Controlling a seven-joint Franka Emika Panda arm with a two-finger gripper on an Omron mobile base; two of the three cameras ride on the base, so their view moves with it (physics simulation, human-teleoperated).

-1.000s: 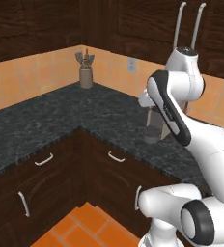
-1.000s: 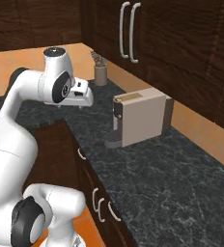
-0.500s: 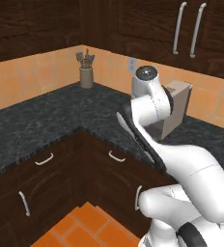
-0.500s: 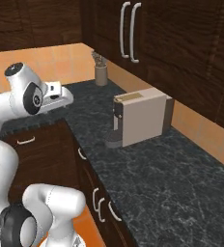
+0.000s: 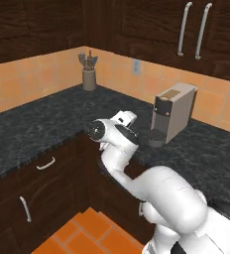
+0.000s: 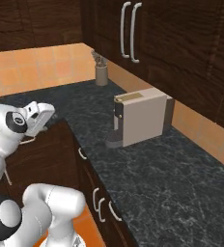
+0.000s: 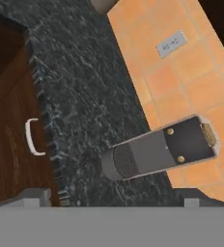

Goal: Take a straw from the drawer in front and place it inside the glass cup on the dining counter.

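Observation:
The straw, the glass cup and the dining counter are out of view. My gripper (image 7: 115, 200) is open, its two fingertips (image 7: 35, 197) far apart at the bottom of the hand view with nothing between them. It looks down on a black speckled worktop (image 7: 80, 96). In the base views the white hand (image 5: 125, 119) (image 6: 39, 117) hangs low beside the inner corner of that worktop, with the arm folded down in front of the base.
A beige coffee machine (image 5: 174, 115) (image 6: 142, 120) (image 7: 157, 152) stands on the worktop near the orange tiled wall. A utensil holder (image 5: 89, 75) (image 6: 101, 72) sits in the far corner. Dark cabinet fronts with silver handles (image 5: 45, 163) (image 7: 32, 137) run below, wall cabinets (image 5: 194, 30) above.
The arm has swung from high on the right down and to the left, folding low over the worktop's inner corner. The coffee machine now shows behind it. The gripper stays open.

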